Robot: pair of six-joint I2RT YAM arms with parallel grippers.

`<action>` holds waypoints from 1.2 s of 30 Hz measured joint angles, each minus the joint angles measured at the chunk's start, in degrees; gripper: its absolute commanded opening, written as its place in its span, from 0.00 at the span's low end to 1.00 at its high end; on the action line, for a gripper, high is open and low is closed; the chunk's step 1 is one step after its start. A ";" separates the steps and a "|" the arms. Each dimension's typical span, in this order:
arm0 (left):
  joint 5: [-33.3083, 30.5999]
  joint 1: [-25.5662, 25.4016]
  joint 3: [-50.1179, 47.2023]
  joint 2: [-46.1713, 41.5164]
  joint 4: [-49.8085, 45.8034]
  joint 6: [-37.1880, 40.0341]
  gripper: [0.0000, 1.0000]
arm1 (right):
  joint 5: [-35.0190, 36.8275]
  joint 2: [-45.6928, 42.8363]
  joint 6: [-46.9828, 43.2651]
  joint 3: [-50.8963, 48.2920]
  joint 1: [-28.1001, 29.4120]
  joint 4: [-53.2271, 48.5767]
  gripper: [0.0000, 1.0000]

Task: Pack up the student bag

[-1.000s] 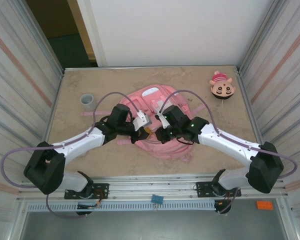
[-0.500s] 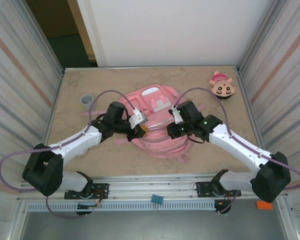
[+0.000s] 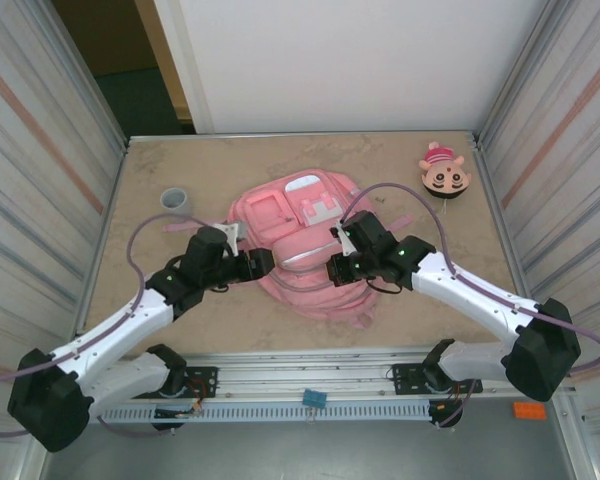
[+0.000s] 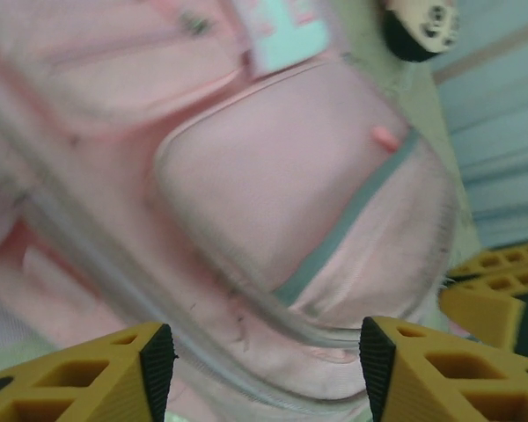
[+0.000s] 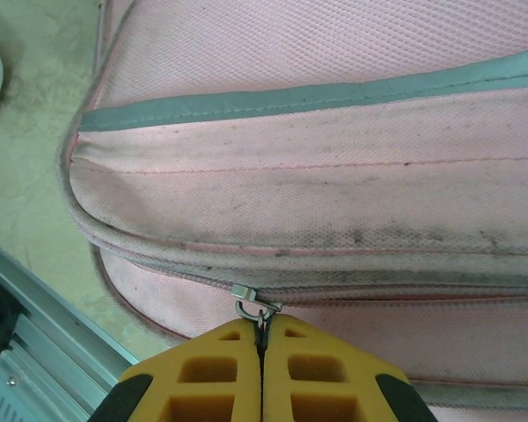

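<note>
Right wrist: your right claw (image 5: pixel 262 338) is clamped on the zipper pull (image 5: pixel 257 309) of the student bag (image 5: pixel 334 202). Your left claw (image 4: pixel 264 352) stands apart — at the bag's edge.

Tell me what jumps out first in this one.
A big pink backpack lies in the centre. The right hand is shut on its zipper pull, and the left hand hangs open at its left side. A cartoon plush sits in the far right corner.

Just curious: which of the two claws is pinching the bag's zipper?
The right gripper, shut on the zipper pull of the student bag; the left gripper hangs open, empty.
</note>
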 measured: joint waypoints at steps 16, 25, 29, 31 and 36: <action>1.20 2.43 -0.68 17.18 9.33 -19.50 0.09 | 1.44 3.34 3.37 -0.98 6.51 3.54 0.00; 4.04 14.32 12.11 27.58 9.03 -11.39 0.16 | 3.04 6.80 7.91 -0.98 9.90 7.82 0.00; 5.77 14.99 15.13 26.32 8.22 -10.21 0.31 | 4.09 7.80 9.11 -0.31 10.12 8.07 0.00; 6.29 14.16 14.40 23.41 6.40 -11.34 0.41 | 4.35 8.07 9.40 0.04 10.12 8.11 0.00; 4.48 5.53 8.59 10.05 1.11 -18.27 0.48 | 4.26 8.74 9.40 0.22 10.12 8.48 0.00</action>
